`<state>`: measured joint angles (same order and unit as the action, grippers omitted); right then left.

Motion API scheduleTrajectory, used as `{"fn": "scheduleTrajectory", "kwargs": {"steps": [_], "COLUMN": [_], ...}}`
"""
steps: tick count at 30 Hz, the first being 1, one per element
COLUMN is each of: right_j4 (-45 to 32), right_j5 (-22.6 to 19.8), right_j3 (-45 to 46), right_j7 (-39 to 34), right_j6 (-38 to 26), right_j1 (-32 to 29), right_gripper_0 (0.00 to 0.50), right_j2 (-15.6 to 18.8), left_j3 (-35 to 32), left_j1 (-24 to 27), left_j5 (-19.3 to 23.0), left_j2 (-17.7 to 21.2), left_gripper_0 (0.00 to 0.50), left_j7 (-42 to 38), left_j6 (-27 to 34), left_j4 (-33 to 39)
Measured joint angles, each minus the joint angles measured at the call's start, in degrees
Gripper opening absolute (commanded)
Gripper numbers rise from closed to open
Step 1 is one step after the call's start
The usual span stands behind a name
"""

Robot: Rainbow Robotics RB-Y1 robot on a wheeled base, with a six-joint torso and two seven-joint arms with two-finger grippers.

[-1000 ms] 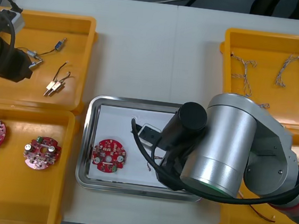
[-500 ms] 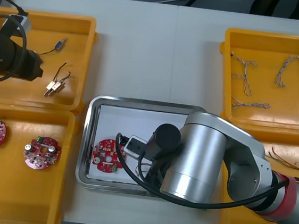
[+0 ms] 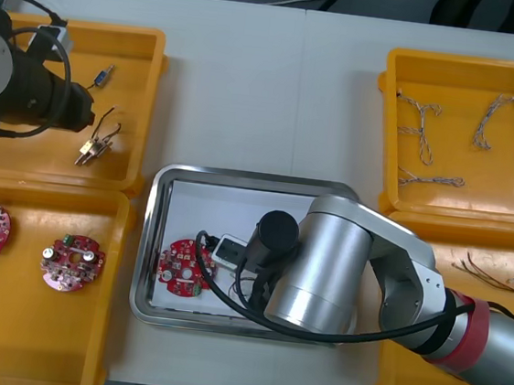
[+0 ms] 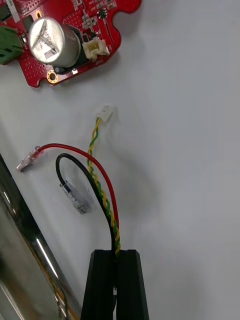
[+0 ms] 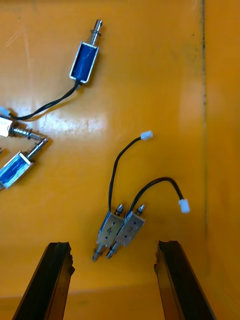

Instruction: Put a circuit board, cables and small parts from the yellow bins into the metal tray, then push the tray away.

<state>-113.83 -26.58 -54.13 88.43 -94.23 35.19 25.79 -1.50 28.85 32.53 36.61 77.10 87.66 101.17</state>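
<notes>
Front view showed the tray between the bins on the table, white inside, with one board lying in it. Right wrist view put the right gripper low over that white floor, its fingers pressed together on the cables. A red, a black and a twisted yellow lead ran out from the pinch and lay on the floor near the board, apart from it. The left gripper hung over the far left bin with its fingers spread. A pair of parts lay between them, side by side and touching each other.

The risks, as I judged them, were two. The leads looked springy and curved, and the tray's wall stood close beside them. If a lead snagged on a finger at release, lifting away could drag the bundle over the rim or against the board. On the left, the two parts touched, so a closing grip might take both or squeeze one out sideways. Their thin black wires could also catch and pull the neighbour along. The bin floor was glossy, which would let a nudged part slide.

The table was light, flat and bare between the bins. The tray floor looked smooth and its wall shiny. Beyond the table's far edge lay a dark floor with a pale cord across it.
</notes>
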Motion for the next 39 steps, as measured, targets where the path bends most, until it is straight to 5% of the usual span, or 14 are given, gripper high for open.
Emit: {"fn": "scheduleTrajectory", "kwargs": {"steps": [5,10,23,39], "right_j4": [1.3,1.3,-1.3,-10.5], "right_j5": [1.0,1.5,0.9,-11.0], "right_j3": [-0.4,-0.5,1.4,20.5], "right_j7": [1.8,2.0,3.0,3.0], "right_j6": [1.4,1.4,-4.2,-15.4], "right_j1": [0.0,0.0,0.2,0.2], "right_gripper_0": [0.289,0.449,0.476,0.476], "right_j2": [-0.5,-0.5,-0.5,-0.3], "left_j3": [1.3,1.6,3.2,3.6], "left_j1": [1.8,2.9,3.9,3.9], "left_j5": [-1.7,-3.0,-7.0,-8.6], "left_j2": [-1.4,-2.5,-3.5,-4.4], "left_gripper_0": [0.488,0.488,0.475,0.433], "left_j7": [1.0,2.0,3.0,3.0], "left_j6": [-1.5,-3.8,-6.4,-10.0], "left_j4": [-2.4,-4.1,-6.2,-11.8]}}
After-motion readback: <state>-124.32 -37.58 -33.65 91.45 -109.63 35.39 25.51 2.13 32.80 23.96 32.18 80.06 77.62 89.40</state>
